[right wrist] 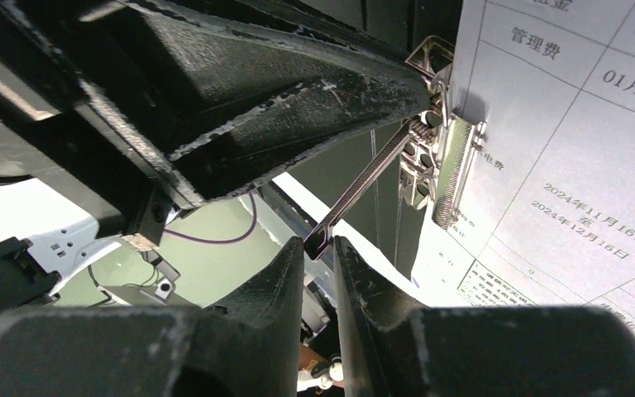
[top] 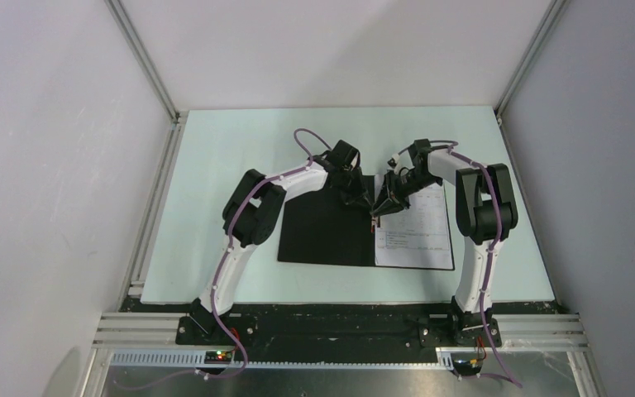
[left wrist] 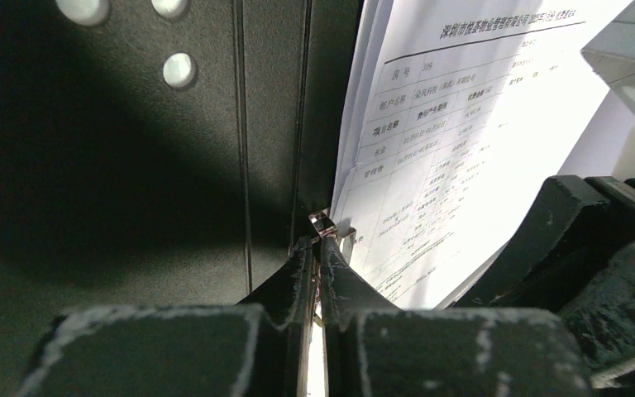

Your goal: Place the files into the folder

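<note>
Top view: the folder (top: 327,231) lies open on the surface (top: 215,165), black inside up. The files (top: 417,240) lie on its right half. The left hand (top: 362,198) and right hand (top: 380,211) meet at the spine.

Left wrist: the left hand is pinched shut, tips against a tab of the metal clip (left wrist: 324,222). Whether it grips the tab is unclear.

Right wrist: the right hand is narrow, with the clip lever (right wrist: 364,186) end at the gap's mouth. Clamped or not, cannot tell.

Judgement: the sheets are light, limp and likely to slide. The clip is sprung, slick and small, so it is best taken at the lever's free end.
</note>
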You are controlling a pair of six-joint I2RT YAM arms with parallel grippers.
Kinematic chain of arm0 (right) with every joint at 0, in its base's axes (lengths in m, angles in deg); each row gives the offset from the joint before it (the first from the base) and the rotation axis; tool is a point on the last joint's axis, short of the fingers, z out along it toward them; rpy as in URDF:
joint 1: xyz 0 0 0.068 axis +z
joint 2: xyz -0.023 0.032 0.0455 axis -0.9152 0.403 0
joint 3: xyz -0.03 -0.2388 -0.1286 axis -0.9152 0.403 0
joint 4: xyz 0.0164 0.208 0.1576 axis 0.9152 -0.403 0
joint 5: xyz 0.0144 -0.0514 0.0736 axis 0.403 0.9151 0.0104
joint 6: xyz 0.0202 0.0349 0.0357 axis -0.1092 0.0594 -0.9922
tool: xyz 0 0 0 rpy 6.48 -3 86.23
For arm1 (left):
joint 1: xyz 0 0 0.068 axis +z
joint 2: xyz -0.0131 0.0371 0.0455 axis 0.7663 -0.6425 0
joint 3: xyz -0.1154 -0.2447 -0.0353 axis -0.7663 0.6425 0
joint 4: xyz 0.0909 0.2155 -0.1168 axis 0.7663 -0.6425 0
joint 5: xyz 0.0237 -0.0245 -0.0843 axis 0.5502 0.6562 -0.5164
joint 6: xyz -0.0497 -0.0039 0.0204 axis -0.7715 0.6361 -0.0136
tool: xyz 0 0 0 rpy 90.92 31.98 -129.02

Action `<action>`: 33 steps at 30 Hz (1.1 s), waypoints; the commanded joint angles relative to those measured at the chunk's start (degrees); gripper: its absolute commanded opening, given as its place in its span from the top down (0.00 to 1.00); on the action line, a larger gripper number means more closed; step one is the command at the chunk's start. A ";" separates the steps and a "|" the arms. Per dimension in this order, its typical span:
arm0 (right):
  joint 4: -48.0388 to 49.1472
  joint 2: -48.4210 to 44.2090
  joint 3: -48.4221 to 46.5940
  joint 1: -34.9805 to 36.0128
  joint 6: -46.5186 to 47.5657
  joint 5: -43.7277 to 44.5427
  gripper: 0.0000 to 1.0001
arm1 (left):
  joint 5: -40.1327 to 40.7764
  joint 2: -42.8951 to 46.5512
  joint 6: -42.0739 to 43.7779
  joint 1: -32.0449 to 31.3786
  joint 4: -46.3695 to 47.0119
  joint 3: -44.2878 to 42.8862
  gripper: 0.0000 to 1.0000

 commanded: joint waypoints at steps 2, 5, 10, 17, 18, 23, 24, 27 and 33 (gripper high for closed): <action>-1.46 1.00 1.01 0.46 1.02 0.90 0.77 | 3.60 -3.19 0.38 0.49 -2.81 1.77 0.94; -1.73 1.27 1.05 0.69 1.36 1.49 0.77 | 3.65 -3.14 0.33 0.51 -2.80 1.79 0.94; -2.46 1.56 1.05 1.34 2.47 4.13 0.79 | 3.56 -3.30 0.22 0.49 -2.81 1.81 0.94; -4.79 2.04 1.05 2.37 5.07 10.94 0.81 | 3.50 -3.44 0.11 0.58 -2.81 1.85 0.94; -5.03 2.16 1.05 2.47 5.31 12.29 0.81 | 3.50 -3.42 0.11 0.58 -2.83 1.85 0.94; -6.06 2.75 0.86 3.05 6.53 17.52 0.82 | 3.34 -3.58 -0.06 0.69 -2.82 1.77 0.94; -6.18 3.04 0.78 3.21 6.71 17.95 0.82 | 3.27 -3.62 -0.11 0.67 -2.78 1.76 0.94; -6.48 3.82 0.07 3.81 6.96 19.48 0.82 | 3.13 -3.79 -0.15 0.76 -2.81 1.70 0.94; -7.03 5.69 -1.36 4.78 7.76 22.11 0.83 | 2.91 -4.09 -0.45 1.12 -2.75 1.74 0.94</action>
